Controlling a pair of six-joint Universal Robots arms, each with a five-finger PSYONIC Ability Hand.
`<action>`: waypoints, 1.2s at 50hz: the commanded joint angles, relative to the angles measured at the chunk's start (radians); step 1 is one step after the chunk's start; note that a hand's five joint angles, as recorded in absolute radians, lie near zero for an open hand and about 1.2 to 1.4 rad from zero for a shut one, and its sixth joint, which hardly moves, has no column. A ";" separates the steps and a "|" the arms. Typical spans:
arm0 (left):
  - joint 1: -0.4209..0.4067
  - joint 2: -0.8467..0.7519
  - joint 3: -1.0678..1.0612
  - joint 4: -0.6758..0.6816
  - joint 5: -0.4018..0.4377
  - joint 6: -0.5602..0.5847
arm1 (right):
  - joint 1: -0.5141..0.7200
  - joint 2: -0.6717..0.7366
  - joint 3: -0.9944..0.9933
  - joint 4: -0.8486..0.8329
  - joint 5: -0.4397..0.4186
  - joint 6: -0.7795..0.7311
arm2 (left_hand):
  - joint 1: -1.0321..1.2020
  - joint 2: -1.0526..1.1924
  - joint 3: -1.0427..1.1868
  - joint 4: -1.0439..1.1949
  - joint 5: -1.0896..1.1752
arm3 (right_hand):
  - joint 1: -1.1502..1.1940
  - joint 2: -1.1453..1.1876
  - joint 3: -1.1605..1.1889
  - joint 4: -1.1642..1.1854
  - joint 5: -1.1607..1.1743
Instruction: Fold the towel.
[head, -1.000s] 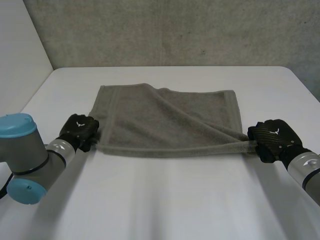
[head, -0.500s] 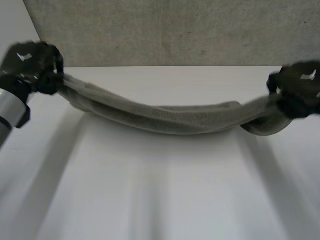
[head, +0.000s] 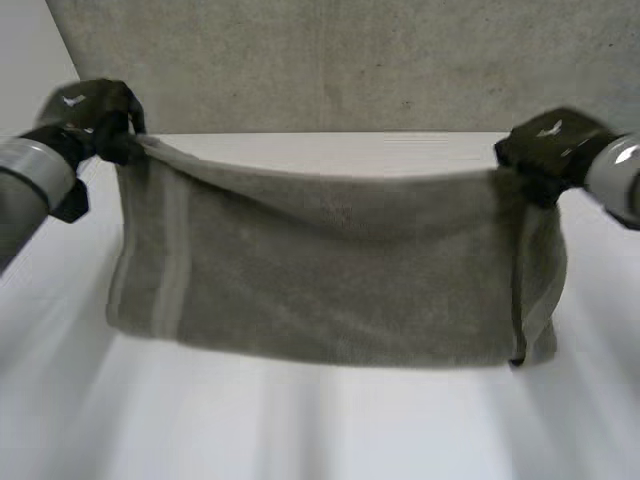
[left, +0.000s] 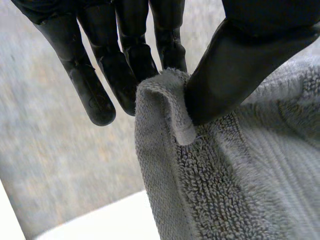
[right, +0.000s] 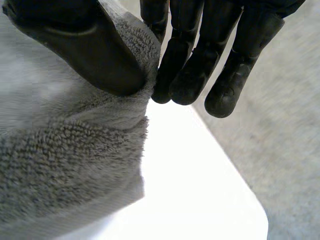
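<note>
Mid-fold right now: holding the towel (head: 320, 270) up over the bench (head: 300, 430) by its two top corners, spread wide and hanging down. Pinching one corner with the left robot hand (head: 90, 115), thumb against near-straight fingers; same pinch on the other corner with the right robot hand (head: 545, 145). Probably laying it down doubled next, so: lowering evenly, keeping both pinches tight.
</note>
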 joint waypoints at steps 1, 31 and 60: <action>-0.045 -0.238 0.319 -0.106 -0.096 0.004 | 0.092 0.206 -0.197 -0.127 0.133 -0.114 | 0.108 0.057 0.068 0.033 0.112 | 0.056 0.051 0.041 0.048 0.052; -0.029 -0.162 0.373 -0.005 -0.158 -0.161 | 0.155 0.098 -0.187 -0.244 0.007 -0.054 | 0.108 0.057 0.068 0.033 0.112 | 0.056 0.051 0.041 0.048 0.052; 0.086 -0.082 -0.386 0.130 -0.037 -0.016 | 0.069 -0.027 0.831 -0.712 -0.094 -0.132 | 0.108 0.057 0.068 0.033 0.112 | -0.378 -0.383 -0.393 -0.385 -0.382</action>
